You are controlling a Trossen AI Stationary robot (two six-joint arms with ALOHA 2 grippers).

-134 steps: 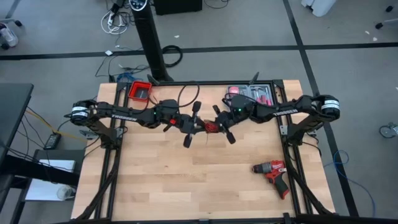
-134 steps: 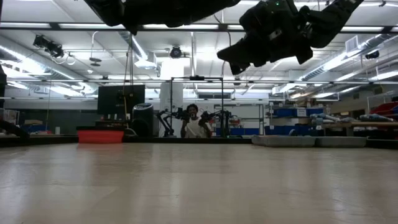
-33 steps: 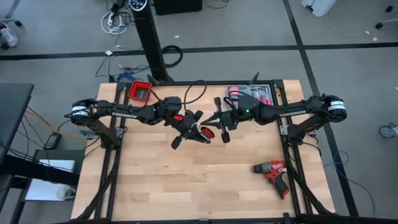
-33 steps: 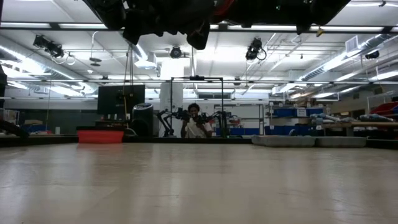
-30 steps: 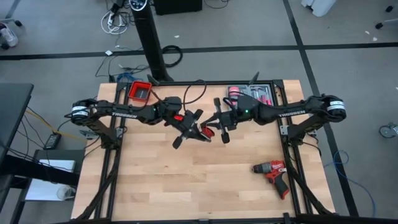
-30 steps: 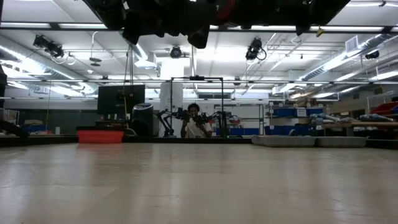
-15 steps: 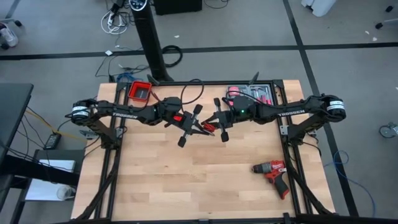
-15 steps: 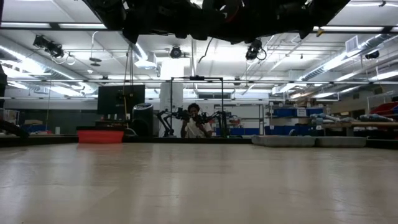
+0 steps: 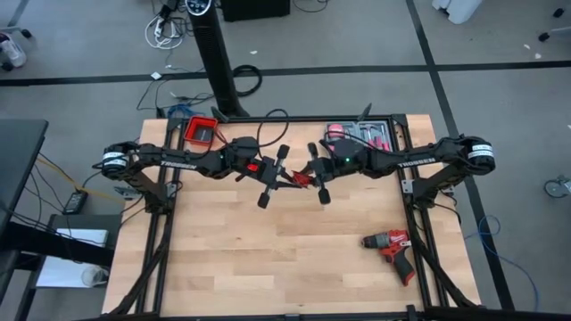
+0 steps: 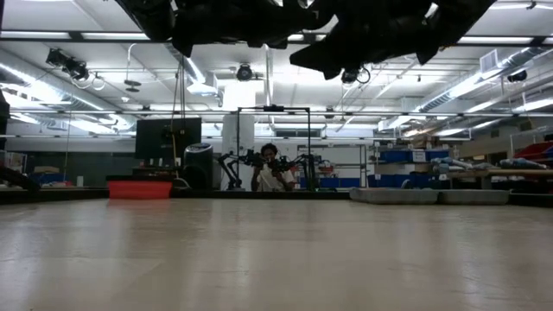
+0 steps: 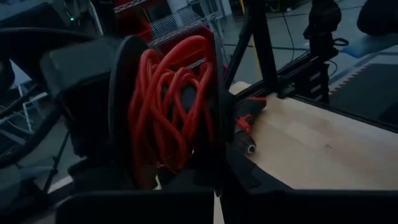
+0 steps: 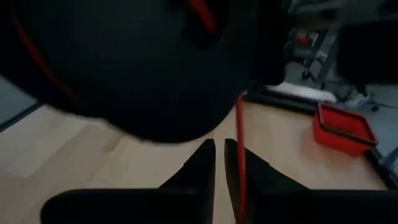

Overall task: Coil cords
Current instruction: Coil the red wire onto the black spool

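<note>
Above mid-table, left gripper (image 9: pixel 273 175) is close beside right gripper (image 9: pixel 314 177).

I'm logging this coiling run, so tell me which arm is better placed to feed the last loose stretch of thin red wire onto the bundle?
Probably the right. The right gripper pinches the loose thin red wire, while the left gripper is full with the wound red bundle.

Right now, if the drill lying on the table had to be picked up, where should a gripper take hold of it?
Probably the drill's handle, from straight above. It lies flat on its side on the table, so the handle's two flat faces are open to a gripper, and nothing lies near it. The body looks wider and harder to clamp.
</note>
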